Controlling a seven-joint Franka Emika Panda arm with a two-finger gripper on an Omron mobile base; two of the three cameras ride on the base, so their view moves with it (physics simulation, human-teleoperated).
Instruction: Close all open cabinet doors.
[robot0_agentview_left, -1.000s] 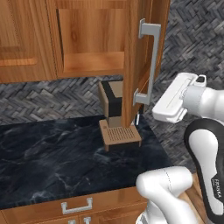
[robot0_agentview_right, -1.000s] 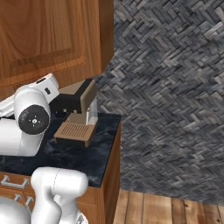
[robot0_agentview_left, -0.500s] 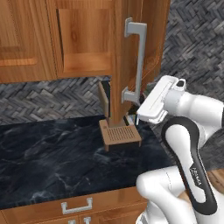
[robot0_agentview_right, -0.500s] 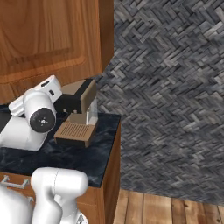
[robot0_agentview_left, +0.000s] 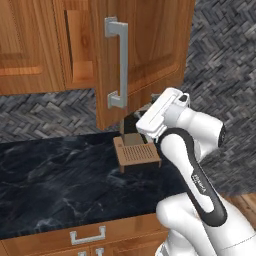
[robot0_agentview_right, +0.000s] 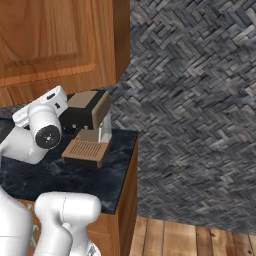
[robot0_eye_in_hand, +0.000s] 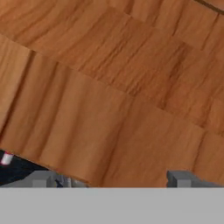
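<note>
We find the cabinet door (robot0_agentview_left: 150, 55) ajar, standing out from the cabinet front at about twelve o'clock in the left base view, its wood panel pressing close across the hand view and its bar handle (robot0_agentview_left: 117, 62) on the free edge. Below it lies the dark counter (robot0_agentview_left: 55, 180), with a coffee machine (robot0_agentview_right: 87, 127) under the door's lower edge. The gripper (robot0_agentview_left: 150, 120) sits at the door's lower outer face, at roughly five o'clock from the handle; its fingertips (robot0_eye_in_hand: 43, 178) appear apart, holding nothing. We judge the closing push to be in hand. The next move calls for steady pressure toward the cabinet until the door seats flush.
</note>
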